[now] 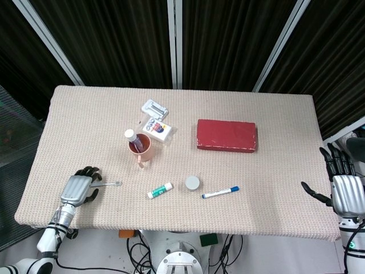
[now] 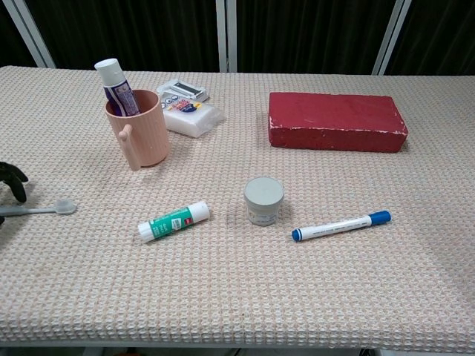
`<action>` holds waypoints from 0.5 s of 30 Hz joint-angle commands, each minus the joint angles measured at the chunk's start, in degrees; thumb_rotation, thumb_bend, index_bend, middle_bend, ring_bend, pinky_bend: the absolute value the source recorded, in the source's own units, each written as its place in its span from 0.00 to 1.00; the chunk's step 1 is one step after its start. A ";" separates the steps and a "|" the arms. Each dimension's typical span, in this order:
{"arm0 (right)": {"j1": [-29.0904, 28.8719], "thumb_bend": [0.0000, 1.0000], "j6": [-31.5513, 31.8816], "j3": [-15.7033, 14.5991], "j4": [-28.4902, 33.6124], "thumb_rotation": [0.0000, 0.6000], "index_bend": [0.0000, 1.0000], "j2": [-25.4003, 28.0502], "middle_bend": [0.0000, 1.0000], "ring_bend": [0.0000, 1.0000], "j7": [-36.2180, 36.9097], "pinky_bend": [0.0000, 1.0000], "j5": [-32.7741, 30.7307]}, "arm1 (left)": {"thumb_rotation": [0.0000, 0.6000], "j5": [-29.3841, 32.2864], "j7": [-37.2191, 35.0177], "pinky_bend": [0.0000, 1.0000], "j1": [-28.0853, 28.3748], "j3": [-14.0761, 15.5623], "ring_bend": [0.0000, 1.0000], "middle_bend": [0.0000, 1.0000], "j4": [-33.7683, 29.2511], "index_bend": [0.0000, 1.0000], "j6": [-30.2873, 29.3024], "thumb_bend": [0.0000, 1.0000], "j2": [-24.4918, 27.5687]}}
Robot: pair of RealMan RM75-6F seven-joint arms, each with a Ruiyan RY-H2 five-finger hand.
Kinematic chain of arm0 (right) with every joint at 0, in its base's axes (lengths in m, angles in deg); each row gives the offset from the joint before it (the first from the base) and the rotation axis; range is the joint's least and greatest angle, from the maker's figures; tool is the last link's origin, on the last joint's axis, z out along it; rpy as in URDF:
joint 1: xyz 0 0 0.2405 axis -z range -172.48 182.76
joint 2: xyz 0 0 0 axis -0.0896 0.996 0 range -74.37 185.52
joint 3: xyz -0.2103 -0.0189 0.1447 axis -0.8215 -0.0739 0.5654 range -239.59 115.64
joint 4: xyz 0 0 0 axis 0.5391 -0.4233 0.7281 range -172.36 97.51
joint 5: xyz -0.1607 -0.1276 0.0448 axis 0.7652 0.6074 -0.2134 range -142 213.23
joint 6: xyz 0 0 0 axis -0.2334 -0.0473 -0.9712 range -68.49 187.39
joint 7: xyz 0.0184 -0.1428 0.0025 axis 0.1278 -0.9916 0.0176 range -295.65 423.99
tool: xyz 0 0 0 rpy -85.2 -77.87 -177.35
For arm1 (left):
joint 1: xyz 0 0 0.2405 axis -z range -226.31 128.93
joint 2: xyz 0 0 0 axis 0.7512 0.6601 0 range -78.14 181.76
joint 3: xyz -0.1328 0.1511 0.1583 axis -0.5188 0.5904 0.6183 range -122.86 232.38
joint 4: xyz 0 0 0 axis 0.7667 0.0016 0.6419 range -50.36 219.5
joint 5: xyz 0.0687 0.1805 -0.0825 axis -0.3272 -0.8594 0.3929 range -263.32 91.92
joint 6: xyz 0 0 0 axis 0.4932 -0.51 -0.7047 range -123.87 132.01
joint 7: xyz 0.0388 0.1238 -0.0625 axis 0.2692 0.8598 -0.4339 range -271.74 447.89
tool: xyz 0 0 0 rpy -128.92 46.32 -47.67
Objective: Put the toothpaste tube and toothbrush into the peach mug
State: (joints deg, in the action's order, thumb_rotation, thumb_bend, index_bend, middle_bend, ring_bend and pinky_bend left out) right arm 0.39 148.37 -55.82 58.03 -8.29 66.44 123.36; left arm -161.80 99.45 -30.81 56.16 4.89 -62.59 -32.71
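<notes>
The peach mug [image 1: 142,150] [image 2: 142,132] stands left of the table's middle with its handle toward the front. The toothpaste tube [image 1: 131,136] [image 2: 113,84], purple with a white cap, stands upright inside it. The grey toothbrush [image 1: 112,184] [image 2: 38,210] lies flat on the cloth at the front left, head pointing right. My left hand [image 1: 78,188] [image 2: 12,179] is down on the cloth at the brush's handle, dark fingers curved and apart on either side of it; the handle end is hidden beneath. My right hand [image 1: 342,191] stays off the table's right edge, fingers spread, holding nothing.
A red box [image 1: 226,135] [image 2: 338,121] lies at the right of centre. A green-and-white glue stick [image 1: 159,190] [image 2: 174,221], a small grey jar [image 1: 192,182] [image 2: 263,199] and a blue marker [image 1: 220,192] [image 2: 341,225] sit along the front. White packets [image 1: 156,125] [image 2: 185,110] lie behind the mug.
</notes>
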 commanded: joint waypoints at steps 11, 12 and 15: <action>-0.12 0.47 -0.51 -0.14 -0.06 0.83 0.00 -0.26 0.00 0.00 -0.56 0.00 -0.31 | 0.97 -0.16 0.56 0.22 -0.73 -0.37 0.12 0.17 2.23 0.46 -0.07 0.38 -1.81; -0.12 0.48 -0.52 -0.15 -0.05 0.84 0.00 -0.27 0.00 0.00 -0.59 0.00 -0.32 | 0.97 -0.39 0.55 0.22 -0.75 -0.35 0.12 0.17 2.49 0.46 -0.20 0.38 -1.98; -0.13 0.48 -0.68 -0.26 -0.06 0.84 0.00 -0.26 0.00 0.00 -0.70 0.00 -0.34 | 0.99 -0.69 0.86 0.22 -0.88 -0.46 0.12 0.17 3.71 0.50 -0.54 0.38 -2.79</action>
State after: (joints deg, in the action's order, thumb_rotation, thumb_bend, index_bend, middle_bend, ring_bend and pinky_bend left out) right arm 0.27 147.70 -56.06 57.97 -8.56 65.75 123.03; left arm -162.40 100.20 -31.62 55.77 8.22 -63.00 -35.17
